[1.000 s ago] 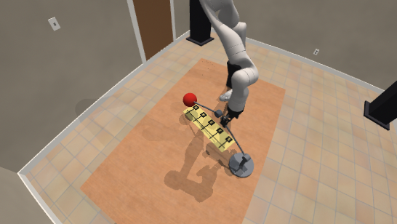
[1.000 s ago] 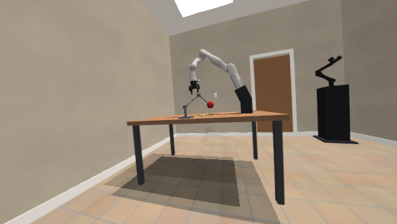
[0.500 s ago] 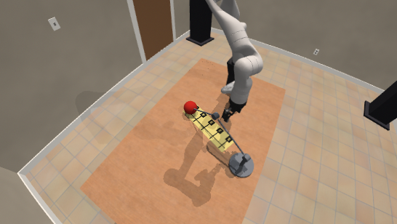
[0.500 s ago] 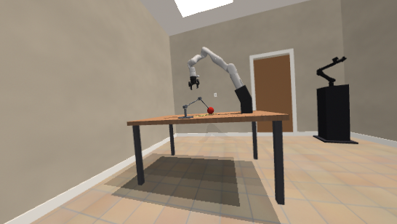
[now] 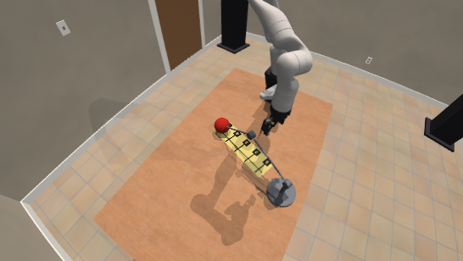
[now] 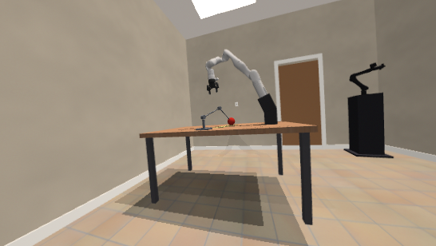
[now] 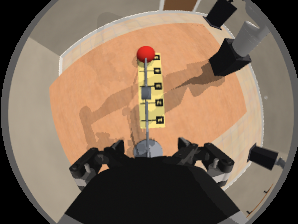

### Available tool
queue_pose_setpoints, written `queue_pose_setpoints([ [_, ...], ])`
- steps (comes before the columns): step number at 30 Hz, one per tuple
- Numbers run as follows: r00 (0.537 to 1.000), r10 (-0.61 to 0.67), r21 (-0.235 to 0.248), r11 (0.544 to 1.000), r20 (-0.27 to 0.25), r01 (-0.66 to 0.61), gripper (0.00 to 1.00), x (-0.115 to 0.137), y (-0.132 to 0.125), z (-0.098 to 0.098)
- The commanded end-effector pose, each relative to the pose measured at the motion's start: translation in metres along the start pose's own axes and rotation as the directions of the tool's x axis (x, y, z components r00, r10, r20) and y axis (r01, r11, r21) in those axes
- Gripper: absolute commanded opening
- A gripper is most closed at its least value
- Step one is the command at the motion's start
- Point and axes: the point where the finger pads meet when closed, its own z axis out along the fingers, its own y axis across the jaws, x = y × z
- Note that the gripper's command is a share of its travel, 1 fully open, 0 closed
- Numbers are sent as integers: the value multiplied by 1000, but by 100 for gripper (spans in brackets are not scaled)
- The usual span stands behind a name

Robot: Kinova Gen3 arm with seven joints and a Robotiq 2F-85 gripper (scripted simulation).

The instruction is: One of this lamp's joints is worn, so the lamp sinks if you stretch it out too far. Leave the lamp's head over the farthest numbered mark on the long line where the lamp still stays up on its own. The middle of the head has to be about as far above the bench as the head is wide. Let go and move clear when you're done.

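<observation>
Worktop [image 5: 148, 199] [image 6: 223, 132] [image 7: 95, 75]: one, rectangular, orange-brown, wood-grained, carried on dark straight legs [image 6: 306, 180]. Laid flat upon it: one yellow strip [image 5: 251, 158] [image 6: 225, 126] [image 7: 151, 111], long and narrow, marked with a long line, short crosslines and a row of black-framed numerals, the 1 being placed at the end nearest the lamp base. Set just beyond that end, apart from the strip: one round grey lamp base [image 5: 275, 198] [image 6: 204, 128] [image 7: 156, 148], seated flat. Mounted near another edge: one black arm pedestal [image 5: 270, 79] [image 6: 268, 109] [image 7: 226, 61]. Shadows are cast broadly across the wood and partly over the strip.
</observation>
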Motion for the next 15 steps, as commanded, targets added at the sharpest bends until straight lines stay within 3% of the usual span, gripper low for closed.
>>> queue_pose_setpoints([
  [1,1000,2,7,1000,3,-2,100,0,-2,-4],
  [15,1000,-1,-1,1000,0,1,100,0,0,1],
])
